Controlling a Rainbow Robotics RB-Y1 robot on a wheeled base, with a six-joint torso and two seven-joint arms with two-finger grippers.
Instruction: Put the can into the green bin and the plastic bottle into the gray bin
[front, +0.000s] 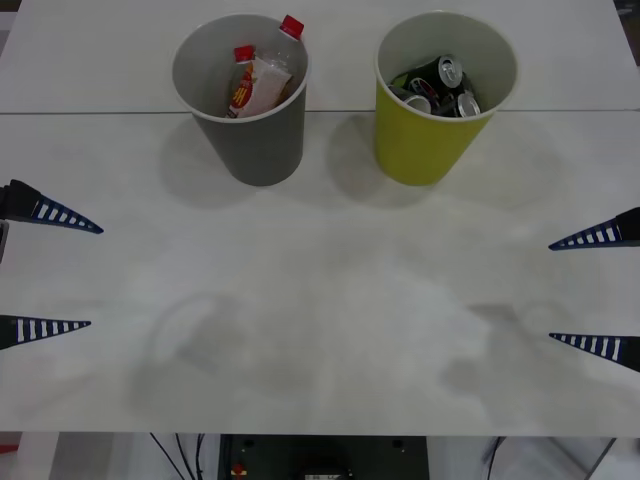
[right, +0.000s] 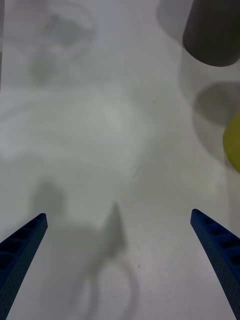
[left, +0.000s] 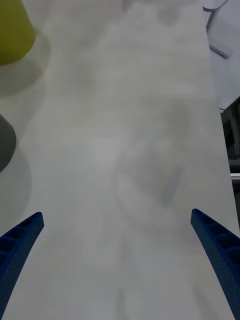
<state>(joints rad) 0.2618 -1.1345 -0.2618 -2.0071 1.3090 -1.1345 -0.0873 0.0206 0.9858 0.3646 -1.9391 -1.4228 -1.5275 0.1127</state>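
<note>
Both grippers hover over the white table (front: 320, 330), the left gripper (front: 70, 275) at one side and the right gripper (front: 570, 290) at the other, each with its blue fingers spread wide and holding nothing. Farther back stand the gray bin (front: 255, 140), with two plastic bottles (front: 255, 85) lying inside it, and beside it the green bin (front: 425, 140), which holds cans (front: 440, 85).
</note>
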